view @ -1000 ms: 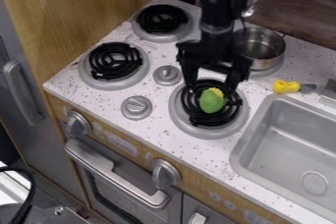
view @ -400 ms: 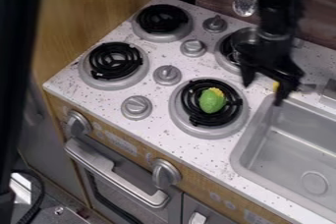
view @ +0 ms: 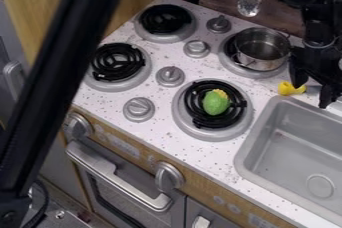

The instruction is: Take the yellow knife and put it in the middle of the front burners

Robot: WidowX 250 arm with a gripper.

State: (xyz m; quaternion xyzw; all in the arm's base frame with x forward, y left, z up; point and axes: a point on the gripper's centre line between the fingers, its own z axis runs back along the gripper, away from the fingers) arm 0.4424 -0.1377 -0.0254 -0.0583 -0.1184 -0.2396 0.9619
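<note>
Speckled worktop point(view: 200, 154) bears the yellow knife point(view: 288, 88), right of frame, at the upper-left corner of the sink point(view: 250, 144). Fingers point(view: 298, 69): released, parted near the knife, presumably to straddle it. Space between front burners point(view: 189, 124), left of centre, appears its intended place.

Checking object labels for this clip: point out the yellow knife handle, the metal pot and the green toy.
Yellow knife handle point(view: 288, 88): camera view, grip
Metal pot point(view: 266, 64): camera view, outer wall
Green toy point(view: 215, 103): camera view, body
</note>
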